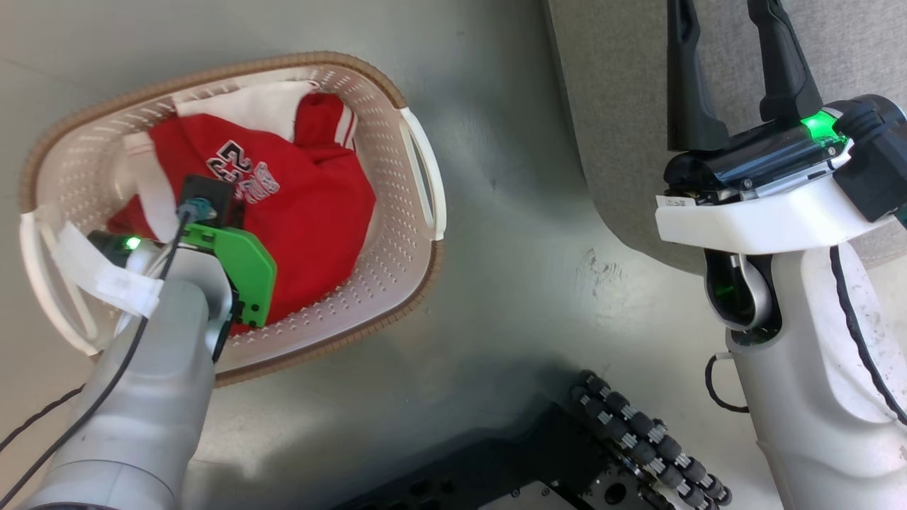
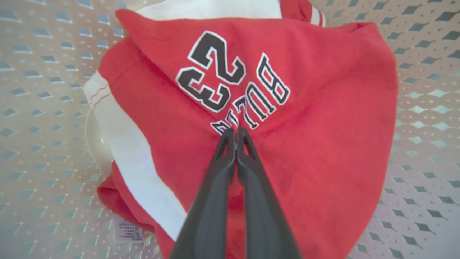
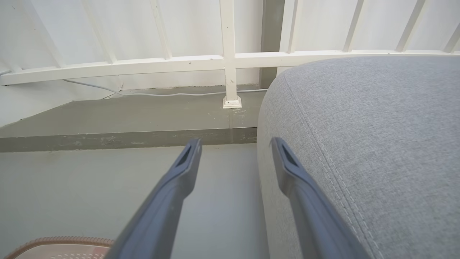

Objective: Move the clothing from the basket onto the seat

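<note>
Grey-green floor [image 1: 510, 283] carries everything in the head view, with scuff marks near its middle. At about 9 o'clock of that view the clothing [image 1: 312, 205] lies bunched inside the basket [image 1: 397, 85]. It is a red garment with white trim, its "BULLS 23" lettering turned upside down. In the left wrist view the clothing [image 2: 323, 126] is a red mound with a broad white stripe running toward 7 o'clock.

The left gripper [image 2: 235, 133] has its two dark fingers drawn together. Their tips are pressed into the fabric at the lower edge of the lettering, and creases spread from that spot, so it grips a pinch of the cloth. A green plate [image 1: 244, 273] on the left wrist hangs over the basket's 6 o'clock side. The perforated basket wall [image 2: 54, 108] surrounds the mound, and a label sticker [image 2: 127, 230] shows on the bottom at 7 o'clock.

From the basket, the seat [image 1: 623, 106] lies toward 2 o'clock, apart from it, with bare floor between. The right gripper [image 3: 235, 147] is spread wide and holds nothing. One finger is over the floor [image 3: 90, 187] and the other over the rounded, stitched edge of the seat [image 3: 377, 144]. A sliver of the basket rim [image 3: 61, 240] shows at 7 o'clock in the right wrist view. A white railing [image 3: 230, 57] and a thin cable [image 3: 161, 94] run along the back, at 12 o'clock. The robot's roller wheel [image 1: 638, 432] sits at 5 o'clock in the head view.
</note>
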### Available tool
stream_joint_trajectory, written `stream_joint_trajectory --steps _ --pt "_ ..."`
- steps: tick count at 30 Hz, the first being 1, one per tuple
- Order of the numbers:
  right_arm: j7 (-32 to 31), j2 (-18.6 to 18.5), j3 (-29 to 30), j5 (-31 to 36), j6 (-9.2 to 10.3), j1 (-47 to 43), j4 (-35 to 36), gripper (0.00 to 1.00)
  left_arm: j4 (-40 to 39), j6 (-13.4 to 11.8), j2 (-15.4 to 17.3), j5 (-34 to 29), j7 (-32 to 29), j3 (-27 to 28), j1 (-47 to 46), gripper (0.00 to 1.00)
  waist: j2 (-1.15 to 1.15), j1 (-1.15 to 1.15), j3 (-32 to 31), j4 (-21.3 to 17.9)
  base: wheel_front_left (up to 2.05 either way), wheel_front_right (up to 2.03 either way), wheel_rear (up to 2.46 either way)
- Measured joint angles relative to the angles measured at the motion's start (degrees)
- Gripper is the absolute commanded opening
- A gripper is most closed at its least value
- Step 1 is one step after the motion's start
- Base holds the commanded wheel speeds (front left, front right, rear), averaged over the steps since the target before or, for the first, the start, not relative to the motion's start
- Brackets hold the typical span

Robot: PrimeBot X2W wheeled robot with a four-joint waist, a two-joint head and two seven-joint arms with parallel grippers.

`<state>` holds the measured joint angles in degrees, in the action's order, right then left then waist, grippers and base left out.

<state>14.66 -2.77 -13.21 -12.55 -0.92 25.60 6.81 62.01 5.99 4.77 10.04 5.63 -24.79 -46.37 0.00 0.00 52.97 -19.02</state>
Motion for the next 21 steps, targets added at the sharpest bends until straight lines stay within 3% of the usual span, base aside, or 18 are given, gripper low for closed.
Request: stream_joint_trajectory --steps 21 --pt "0.0 -1.11 3.3 3.08 -1.11 -1.8 -6.89 1.0 -2.3 1.13 -2.38 1.68 7.71 -3.89 2.12 0.0 0.0 0.0 -11.04 5.55 0.0 0.0 0.0"
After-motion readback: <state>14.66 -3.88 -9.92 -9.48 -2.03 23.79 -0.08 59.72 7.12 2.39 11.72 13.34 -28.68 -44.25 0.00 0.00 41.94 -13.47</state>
